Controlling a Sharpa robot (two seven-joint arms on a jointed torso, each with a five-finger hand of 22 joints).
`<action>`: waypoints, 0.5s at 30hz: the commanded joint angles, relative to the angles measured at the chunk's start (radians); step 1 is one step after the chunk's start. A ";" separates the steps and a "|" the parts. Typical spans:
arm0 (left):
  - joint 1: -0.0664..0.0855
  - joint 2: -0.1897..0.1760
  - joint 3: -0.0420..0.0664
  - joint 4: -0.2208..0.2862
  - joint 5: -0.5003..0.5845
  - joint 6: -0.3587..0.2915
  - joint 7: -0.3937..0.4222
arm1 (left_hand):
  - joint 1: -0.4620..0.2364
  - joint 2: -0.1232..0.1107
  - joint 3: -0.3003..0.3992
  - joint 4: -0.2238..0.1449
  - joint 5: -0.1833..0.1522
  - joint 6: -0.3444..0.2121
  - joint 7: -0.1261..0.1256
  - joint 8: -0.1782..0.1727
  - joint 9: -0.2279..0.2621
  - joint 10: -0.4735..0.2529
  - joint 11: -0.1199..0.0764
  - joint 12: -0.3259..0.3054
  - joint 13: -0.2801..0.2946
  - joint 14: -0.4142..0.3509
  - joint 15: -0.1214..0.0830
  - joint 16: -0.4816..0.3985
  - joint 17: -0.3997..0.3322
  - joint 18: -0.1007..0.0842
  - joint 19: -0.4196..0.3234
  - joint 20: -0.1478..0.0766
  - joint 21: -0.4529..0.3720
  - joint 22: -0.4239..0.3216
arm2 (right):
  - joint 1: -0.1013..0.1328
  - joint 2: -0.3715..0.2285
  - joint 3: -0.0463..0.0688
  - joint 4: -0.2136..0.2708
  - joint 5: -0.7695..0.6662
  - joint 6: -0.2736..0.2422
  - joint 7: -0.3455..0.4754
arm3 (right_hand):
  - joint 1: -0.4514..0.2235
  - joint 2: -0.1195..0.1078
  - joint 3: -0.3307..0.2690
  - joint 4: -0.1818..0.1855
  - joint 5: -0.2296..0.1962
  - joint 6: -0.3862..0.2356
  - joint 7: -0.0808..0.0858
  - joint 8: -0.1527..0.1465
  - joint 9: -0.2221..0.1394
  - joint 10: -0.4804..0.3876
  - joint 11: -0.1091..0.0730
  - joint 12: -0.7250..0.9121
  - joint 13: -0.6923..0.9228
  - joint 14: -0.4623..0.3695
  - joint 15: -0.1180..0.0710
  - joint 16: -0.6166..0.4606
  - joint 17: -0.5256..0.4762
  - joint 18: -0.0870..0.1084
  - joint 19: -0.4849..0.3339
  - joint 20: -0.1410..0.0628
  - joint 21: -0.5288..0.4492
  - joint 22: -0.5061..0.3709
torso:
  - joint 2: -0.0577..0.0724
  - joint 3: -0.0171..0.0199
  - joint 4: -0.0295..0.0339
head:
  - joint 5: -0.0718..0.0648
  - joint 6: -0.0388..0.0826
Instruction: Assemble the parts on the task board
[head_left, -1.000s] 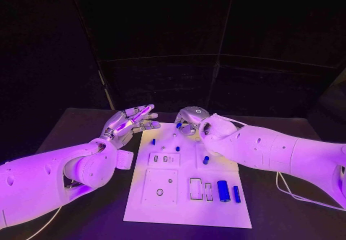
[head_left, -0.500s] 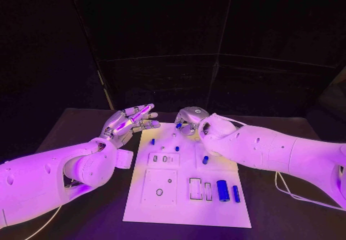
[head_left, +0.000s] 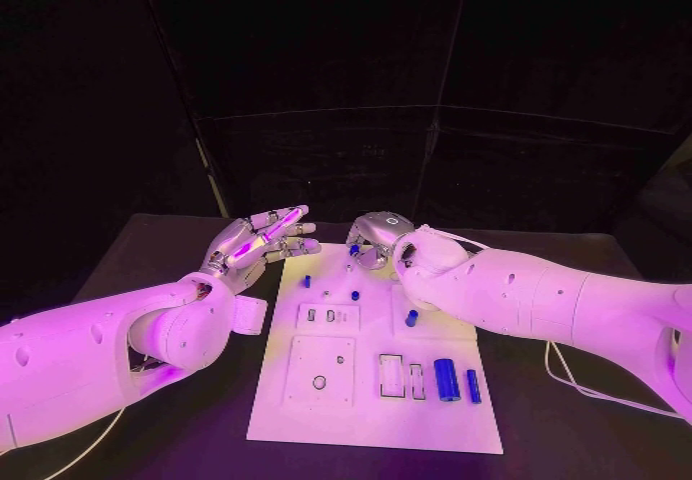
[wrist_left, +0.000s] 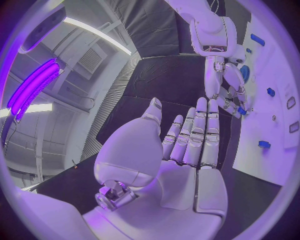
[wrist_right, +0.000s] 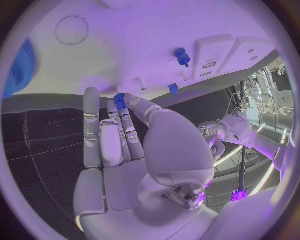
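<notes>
Right wrist view shows my right hand (wrist_right: 134, 150) pinching a small blue part (wrist_right: 120, 101) at its fingertips, thumb against a finger, the other fingers lying nearly straight beside it. The pinched part hangs just inside the far edge of the task board (wrist_right: 125, 60), with two more blue pegs (wrist_right: 181, 56) standing on the white plate a little beyond my fingertips. In the head view my right hand (head_left: 378, 238) sits over the far end of the task board (head_left: 346, 400), and my left hand (head_left: 263, 243) is off the plate's far corner, flat and spread, holding nothing. I judge the part to be light, rigid plastic, smooth enough to slip or twist out of a shallow pinch. It is so short that most of it is hidden by my fingertips, so I cannot tell how it is tilted. I would keep the hold on its sides near the upper end, leaving the lower end free to enter a hole, and press gently, since a small peg can jam if it goes in crooked.
</notes>
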 joint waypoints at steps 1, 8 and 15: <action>0.002 0.002 0.001 0.001 -0.006 0.016 0.003 | -0.002 0.009 -0.005 -0.004 0.001 -0.008 0.086 -0.004 -0.002 -0.004 0.001 -0.004 -0.001 -0.002 0.006 -0.007 -0.001 0.004 -0.001 0.008 -0.004 -0.001 | 0.002 0.005 0.001 -0.003 -0.001 0.015 -0.006 | 0.001 -0.014 0.004 0.007 -0.006 -0.015 0.001 -0.004 -0.002 -0.017 0.002 -0.007 -0.001 0.039 0.009 -0.001 -0.003 0.006 -0.009 0.002 0.005 0.000 | 0.000 -0.0003 -0.0003 | 0.002 -0.001; 0.003 0.004 0.001 -0.003 -0.006 0.016 0.002 | -0.002 0.009 -0.005 -0.004 0.001 -0.008 0.086 -0.004 -0.002 -0.004 0.001 -0.004 -0.001 -0.002 0.006 -0.007 -0.001 0.004 -0.001 0.008 -0.004 -0.001 | 0.002 0.009 0.001 -0.013 -0.001 0.032 -0.013 | 0.000 -0.027 0.004 0.017 -0.010 -0.040 0.009 -0.003 -0.004 -0.057 0.013 -0.006 -0.001 0.033 0.017 -0.013 -0.022 0.006 -0.014 0.008 0.003 -0.002 | 0.000 -0.0001 -0.0017 | -0.001 -0.006; 0.004 0.005 0.001 -0.006 -0.006 0.016 0.001 | -0.003 0.010 -0.005 -0.003 0.001 -0.007 0.086 -0.004 -0.002 -0.004 0.001 -0.005 -0.001 -0.001 0.006 -0.007 -0.001 0.004 -0.001 0.008 -0.005 -0.001 | 0.002 0.012 0.001 -0.016 -0.001 0.012 -0.014 | 0.024 -0.049 -0.044 0.028 -0.042 -0.150 0.032 -0.003 -0.006 -0.233 0.042 -0.003 0.002 -0.010 0.044 -0.112 -0.167 0.006 -0.047 0.028 -0.029 -0.023 | 0.000 -0.0003 -0.0016 | -0.005 -0.007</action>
